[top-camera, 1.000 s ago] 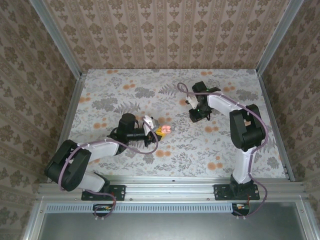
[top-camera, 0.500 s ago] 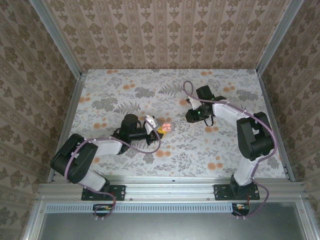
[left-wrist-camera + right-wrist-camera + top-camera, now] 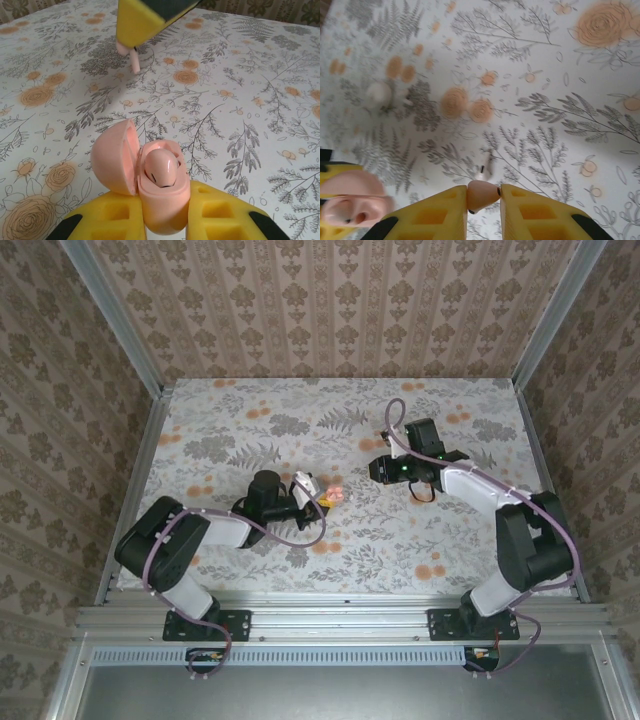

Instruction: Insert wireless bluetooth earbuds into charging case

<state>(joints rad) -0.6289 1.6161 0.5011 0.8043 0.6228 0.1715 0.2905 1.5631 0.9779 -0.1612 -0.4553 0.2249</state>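
Observation:
The charging case [image 3: 167,212] is a pale pink clamshell, open, with its lid [image 3: 112,160] swung to the back. One earbud [image 3: 161,169] sits in its base. My left gripper [image 3: 165,196] is shut on the case base, well above the table near the middle [image 3: 322,496]. My right gripper [image 3: 482,192] is shut on the second earbud [image 3: 481,196], whose pale stem points away toward the table. In the top view the right gripper [image 3: 376,469] hangs a short way right of the case [image 3: 338,495]. The left wrist view shows that earbud [image 3: 133,57] hanging under a yellow pad.
The flowered tablecloth [image 3: 430,530] covers the table. Patterned walls and metal rails [image 3: 545,480] close in the back and both sides. The right arm's cable [image 3: 392,420] loops above its wrist. Open cloth lies in front of the case.
The right arm has swung its elbow out to the right and its gripper has shifted slightly left toward the case. The left gripper has edged the case a little down.

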